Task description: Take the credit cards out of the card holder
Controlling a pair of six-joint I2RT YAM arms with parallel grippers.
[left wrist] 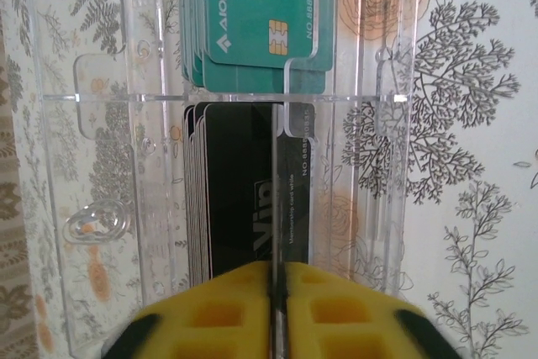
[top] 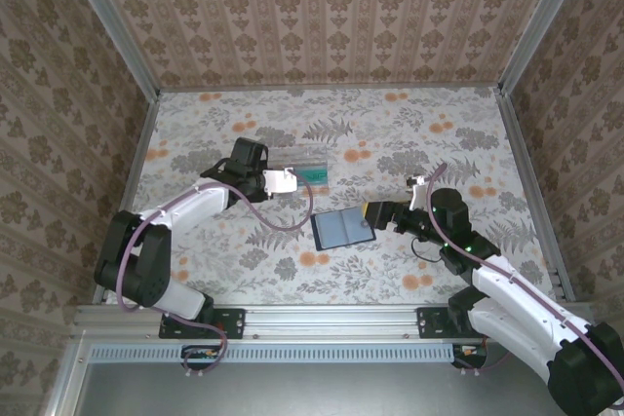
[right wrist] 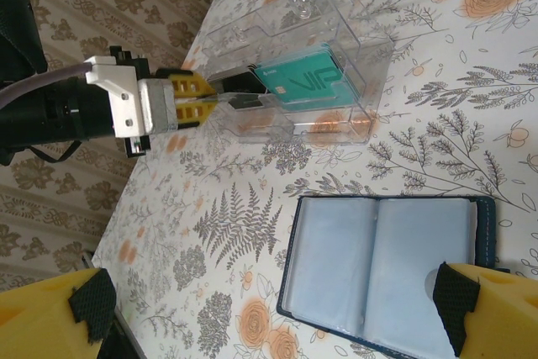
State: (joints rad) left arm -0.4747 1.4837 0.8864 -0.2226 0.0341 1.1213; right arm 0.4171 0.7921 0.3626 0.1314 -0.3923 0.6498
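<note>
floral table (top: 390, 124): clear box (right wrist: 294, 65) holds cards (left wrist: 261, 23), left end effector (left wrist: 277, 279) pinching black card (left wrist: 294, 182), right end effector (top: 370, 213) released.

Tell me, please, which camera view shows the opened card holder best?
The right wrist view. There the card holder lies open and close to the camera, so both grey-blue inner faces and the centre fold are plain. The top external view shows it whole but small, a bluish rectangle with a dark edge and no detail.
</note>
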